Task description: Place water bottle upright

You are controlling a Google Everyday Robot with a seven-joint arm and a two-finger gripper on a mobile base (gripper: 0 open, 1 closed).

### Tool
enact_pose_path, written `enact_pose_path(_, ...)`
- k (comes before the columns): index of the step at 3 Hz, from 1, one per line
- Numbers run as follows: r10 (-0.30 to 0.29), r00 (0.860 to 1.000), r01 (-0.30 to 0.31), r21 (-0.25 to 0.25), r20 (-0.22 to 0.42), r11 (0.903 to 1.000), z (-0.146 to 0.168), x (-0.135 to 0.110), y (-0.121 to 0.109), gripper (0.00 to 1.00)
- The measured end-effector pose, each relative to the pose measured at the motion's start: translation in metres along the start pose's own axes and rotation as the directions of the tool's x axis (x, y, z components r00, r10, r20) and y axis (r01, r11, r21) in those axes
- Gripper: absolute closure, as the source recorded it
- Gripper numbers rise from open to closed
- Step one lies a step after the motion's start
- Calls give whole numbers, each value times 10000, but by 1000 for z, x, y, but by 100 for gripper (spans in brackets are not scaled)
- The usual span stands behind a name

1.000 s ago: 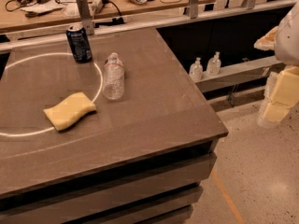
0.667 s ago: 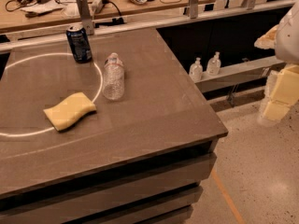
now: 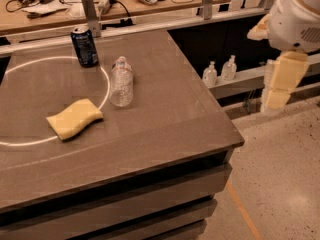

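Observation:
The water bottle (image 3: 121, 82) is clear and ribbed with a white cap. It lies on its side on the brown table (image 3: 165, 119), cap pointing to the far side, just outside the white circle line. My gripper (image 3: 276, 95) hangs off the table's right side, above the floor and well right of the bottle. It holds nothing that I can see.
A dark blue soda can (image 3: 84, 46) stands upright behind and left of the bottle. A yellow sponge (image 3: 74, 118) lies in front and to the left of it. Two small white pump bottles (image 3: 220, 70) stand on a low shelf to the right. A cluttered workbench (image 3: 60, 6) runs along the back.
My arm and gripper have moved a little up and to the left. The bottle, can and sponge have not moved.

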State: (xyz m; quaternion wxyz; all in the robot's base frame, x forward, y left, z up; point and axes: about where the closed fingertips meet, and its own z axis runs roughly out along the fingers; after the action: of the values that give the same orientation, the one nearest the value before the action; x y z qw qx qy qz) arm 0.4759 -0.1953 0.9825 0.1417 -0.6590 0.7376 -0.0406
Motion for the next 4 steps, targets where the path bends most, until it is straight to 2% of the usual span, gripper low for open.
enact_pose_path(1, -1374, 9905, 1372, -192, -88, 9904, 5, -24, -30, 0)
enact_pose_path(2, -3159, 9486, 3157, -120, -205, 9488, 10, -61, -63, 0)
enact_pose_path(3, -4850, 8745, 4850, -43, -27, 8745, 22, -102, -87, 0)
enact_pose_path(4, -6577, 7515, 6586, 3, 527, 7525, 44, -148, -107, 0)
